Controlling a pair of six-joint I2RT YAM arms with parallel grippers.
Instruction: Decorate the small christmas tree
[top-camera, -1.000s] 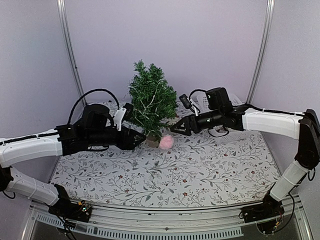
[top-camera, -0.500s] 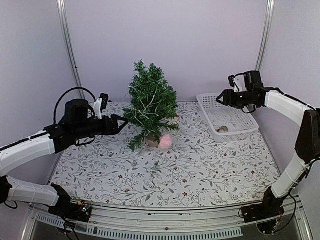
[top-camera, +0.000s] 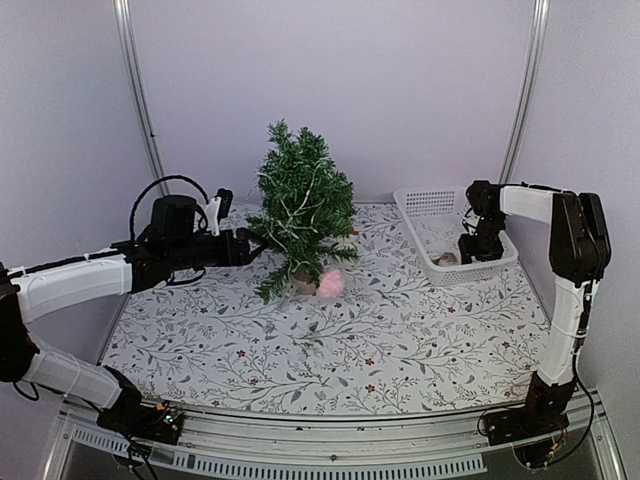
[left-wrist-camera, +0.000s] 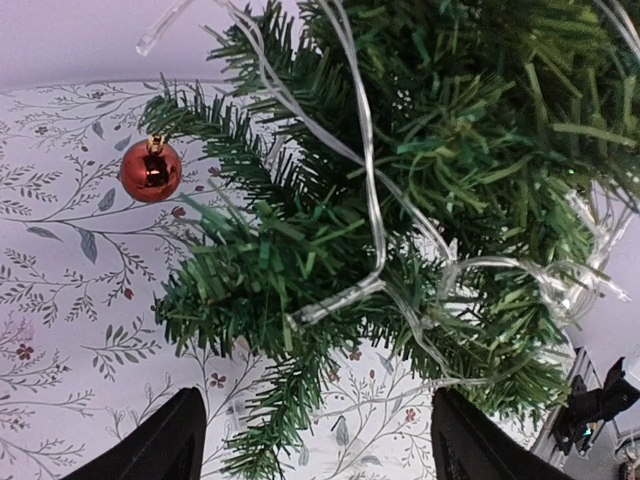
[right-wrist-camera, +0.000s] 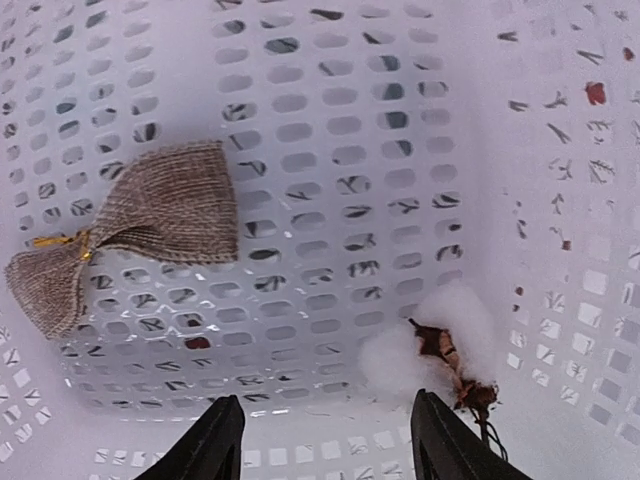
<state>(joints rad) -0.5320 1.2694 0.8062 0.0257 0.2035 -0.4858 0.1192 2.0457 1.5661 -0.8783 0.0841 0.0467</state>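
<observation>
- small christmas tree (top-camera: 303, 215): upright on its stump base (top-camera: 303, 284), middle of the floral cloth (top-camera: 400, 340) toward the back. Clear light string (left-wrist-camera: 370, 200) already loops through the branches.
- Red bauble (left-wrist-camera: 150, 170): at a low branch tip on the tree's left side. It looks hung there by its gold cap, but the wrist view is too tight to rule out that it sits on the cloth behind.
- Pink pom-pom (top-camera: 331, 283): on the cloth, touching or just beside the tree's base. It is not on a branch, so it likely needs re-hanging.
- left gripper (top-camera: 245, 246): level with the tree's lower left branches, needle tips just ahead of it. Fingers spread wide, nothing between them. Judged placement: either steadying the tree or free to tend that side.
- White basket (top-camera: 480, 268): well right of the tree, holding the spare trimmings.
- right gripper (right-wrist-camera: 320, 440): down inside the basket, pointed at its floor, fingers parted and empty. Burlap bow (right-wrist-camera: 130, 235) and a white fluffy ornament (right-wrist-camera: 440, 340) lie below it. It is slightly nearer the white ornament, so that is the probable next pick.
</observation>
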